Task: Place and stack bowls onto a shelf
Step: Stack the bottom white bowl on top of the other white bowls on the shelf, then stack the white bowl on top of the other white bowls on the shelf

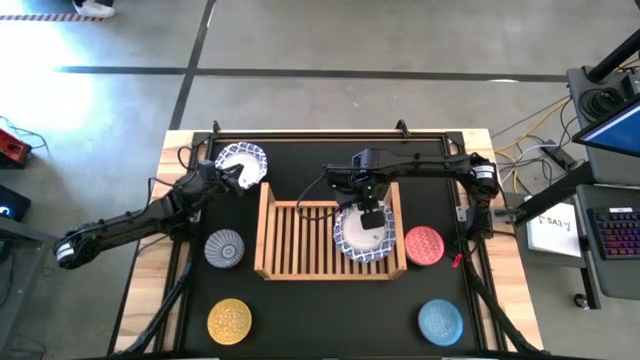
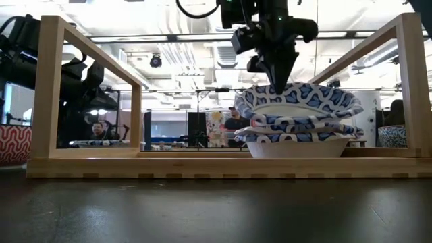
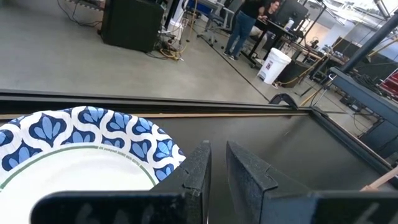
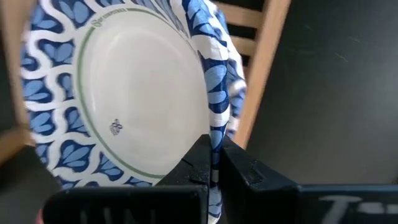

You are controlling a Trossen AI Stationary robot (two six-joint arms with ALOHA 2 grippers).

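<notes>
The wooden shelf (image 1: 300, 240) stands mid-table. A stack of white bowls with blue rims (image 1: 360, 240) (image 2: 297, 131) sits on its slats at the right end. My right gripper (image 1: 372, 217) (image 2: 277, 79) (image 4: 214, 152) hangs over the stack, shut on the top bowl. One more white-and-blue bowl (image 1: 240, 163) (image 3: 81, 149) rests on the table at the far left. My left gripper (image 1: 225, 178) (image 3: 217, 165) is right beside its rim, open by a narrow gap with nothing in it. The small grey-blue (image 1: 224, 248), red (image 1: 424, 245), yellow (image 1: 230, 320) and light blue (image 1: 440, 320) bowls lie around the shelf. My right gripper pinches the rim (image 4: 214, 118) of the top bowl, one finger inside the bowl and one outside. The fingers come from above, pointing down, at the rim's far side. The bowl sits slightly tilted on the bowls under it (image 2: 297, 145).
The shelf's raised side walls (image 2: 50, 88) (image 2: 412, 81) flank the stack. The left part of the shelf's slats (image 1: 290, 240) is bare. A black frame rail (image 1: 330, 133) runs along the table's far edge. People and desks show in the room beyond.
</notes>
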